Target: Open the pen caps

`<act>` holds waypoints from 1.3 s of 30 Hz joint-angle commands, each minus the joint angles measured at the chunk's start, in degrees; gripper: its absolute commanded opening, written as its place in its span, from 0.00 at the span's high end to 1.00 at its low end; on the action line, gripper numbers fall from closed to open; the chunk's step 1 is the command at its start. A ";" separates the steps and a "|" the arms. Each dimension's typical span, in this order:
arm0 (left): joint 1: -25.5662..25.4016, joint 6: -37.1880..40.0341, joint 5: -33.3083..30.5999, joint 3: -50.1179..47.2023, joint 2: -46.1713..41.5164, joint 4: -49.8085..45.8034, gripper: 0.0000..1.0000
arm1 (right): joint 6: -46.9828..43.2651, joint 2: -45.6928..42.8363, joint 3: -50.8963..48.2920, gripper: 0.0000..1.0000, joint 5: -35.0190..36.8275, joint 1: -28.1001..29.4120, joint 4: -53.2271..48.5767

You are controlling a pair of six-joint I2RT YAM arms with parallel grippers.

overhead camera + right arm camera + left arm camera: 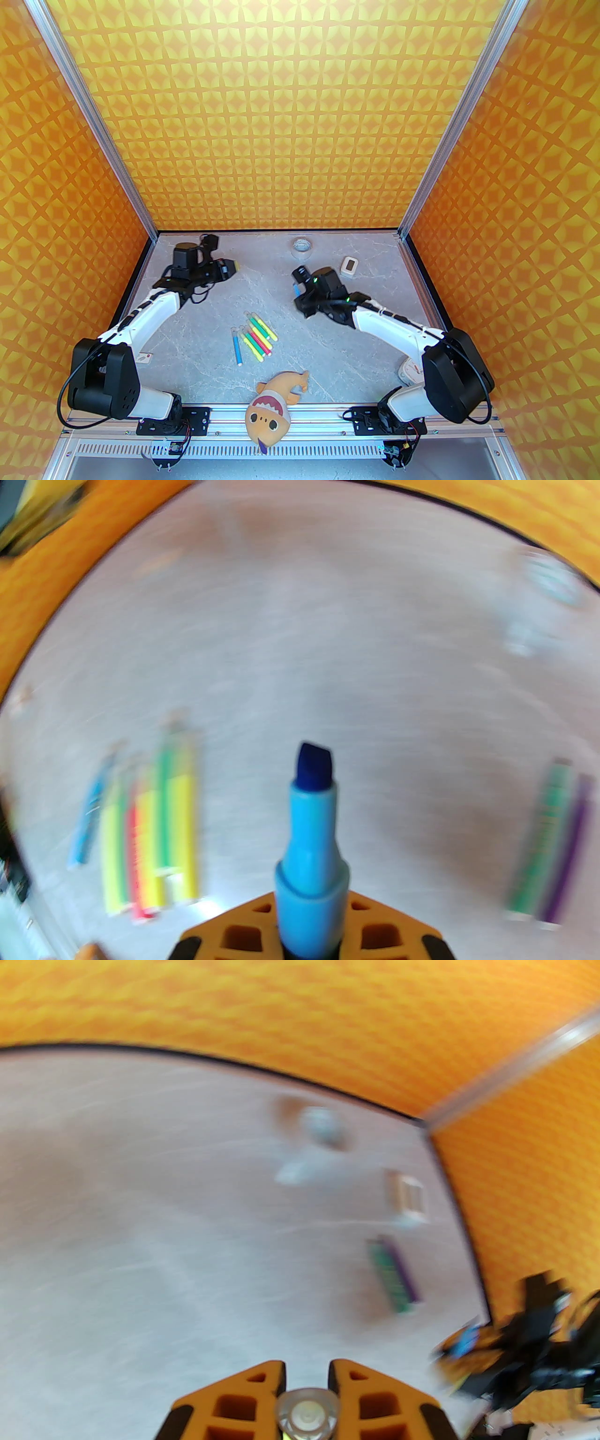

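Well, in the top view the left pincer is up near the far left of the table. It pinches something small and pale at its tip. The right pincer is across from it and holds a blue pen. The two are well apart. The pile of pens lies on the table between the arms, closer to their bases. The pens lie side by side and slant from far left to near right. Their caps sit on the far-left ends, so the capped ends point more toward the left pincer. It is hard to say which pincer is nearer to the pile. The pens lie loose, not in any box or tray.

In the left wrist view the left pincer is closed on a clear cap, seen end on. A green pen and a purple pen lie side by side, ahead and to the right.

In the right wrist view the right pincer grips the blue pen. The pen sticks straight out and its dark tip is bare. The pile is off to the left, and the green pen and purple pen are to the right. They all point away from the pincer. The next job is likely to put down the blue pen and the cap, then go for a capped pen in the pile.
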 commanded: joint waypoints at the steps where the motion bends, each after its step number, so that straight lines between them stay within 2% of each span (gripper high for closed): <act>1: 2.74 5.70 -11.13 0.90 -0.86 -11.52 1.00 | -1.84 2.96 3.79 1.00 11.21 -2.54 -7.16; 6: 6.89 8.33 -19.61 2.24 2.30 -16.78 1.00 | -4.35 7.68 8.06 1.00 18.89 -4.95 -11.23; 14: 11.37 10.65 -20.24 5.21 7.85 -19.89 1.00 | -8.49 13.37 12.23 1.00 22.45 -8.85 -11.70; 25: 16.49 13.05 -21.08 9.04 14.49 -22.67 1.00 | -9.74 19.45 16.19 1.00 20.77 -13.84 -12.45; 39: 19.36 15.20 -21.31 17.43 25.57 -24.55 1.00 | -9.64 25.25 19.97 0.98 17.89 -16.34 -13.48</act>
